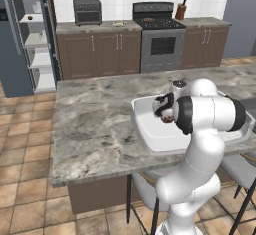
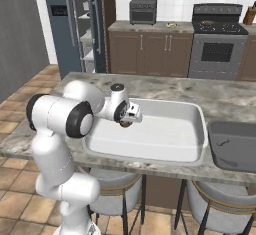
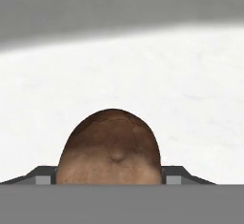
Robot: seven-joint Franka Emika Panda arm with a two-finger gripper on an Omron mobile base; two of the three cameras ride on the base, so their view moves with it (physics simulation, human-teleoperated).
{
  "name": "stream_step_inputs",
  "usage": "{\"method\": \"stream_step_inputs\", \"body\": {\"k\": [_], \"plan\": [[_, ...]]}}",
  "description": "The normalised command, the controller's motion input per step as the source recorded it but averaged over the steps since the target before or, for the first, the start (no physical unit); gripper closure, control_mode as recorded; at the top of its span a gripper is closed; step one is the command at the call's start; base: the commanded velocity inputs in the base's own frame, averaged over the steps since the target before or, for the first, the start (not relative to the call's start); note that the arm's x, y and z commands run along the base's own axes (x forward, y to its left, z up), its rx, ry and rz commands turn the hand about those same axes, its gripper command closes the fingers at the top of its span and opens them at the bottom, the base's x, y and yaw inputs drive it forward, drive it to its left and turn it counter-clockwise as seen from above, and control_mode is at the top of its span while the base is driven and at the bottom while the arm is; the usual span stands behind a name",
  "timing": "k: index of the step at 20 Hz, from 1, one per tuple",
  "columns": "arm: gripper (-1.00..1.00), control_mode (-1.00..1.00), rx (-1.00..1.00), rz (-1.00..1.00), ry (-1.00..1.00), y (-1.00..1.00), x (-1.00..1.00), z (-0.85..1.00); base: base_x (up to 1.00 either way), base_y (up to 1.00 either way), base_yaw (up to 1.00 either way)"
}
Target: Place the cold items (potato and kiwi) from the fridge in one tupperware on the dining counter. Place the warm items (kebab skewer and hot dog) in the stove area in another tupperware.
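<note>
**Potato held over the white tupperware**

We see the gripper (image 2: 126,121) closed on the potato (image 3: 109,149), with a dark finger (image 3: 40,174) pressed at each side of it. In the hand view the brown potato sits at 6 o'clock, and the white floor of the tupperware (image 2: 197,116) spreads behind it towards 12 o'clock, up to a grey wall.

In the right base view the gripper hangs just inside the far rim of this white tupperware, at 11 o'clock of the container. The rest of the floor, towards 3 o'clock, is free. A second, grey tupperware (image 2: 232,146) stands just beside the white one on the marble counter (image 1: 95,124).

In the left base view the counter has wide bare room at 9 o'clock of the container. The open fridge (image 1: 35,39) stands at 10 o'clock and the stove (image 1: 161,41) at 12 o'clock.
</note>
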Motion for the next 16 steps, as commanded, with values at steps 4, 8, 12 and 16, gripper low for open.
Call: {"method": "stream_step_inputs", "body": {"k": [4, 8, 12, 16], "plan": [[1.00, -1.00, 0.00, 0.00, -0.18, -0.02, 0.36, -0.49, 0.00, 0.00, 0.00], [1.00, -1.00, 0.00, 0.00, -0.02, -0.02, 0.42, -0.29, 0.00, 0.00, 0.00], [-1.00, -1.00, 0.05, 0.00, -0.01, -0.04, 0.11, 0.12, 0.00, 0.00, 0.00], [-1.00, -1.00, 0.07, 0.10, 0.09, -0.14, -0.05, 0.83, 0.00, 0.00, 0.00]]}}
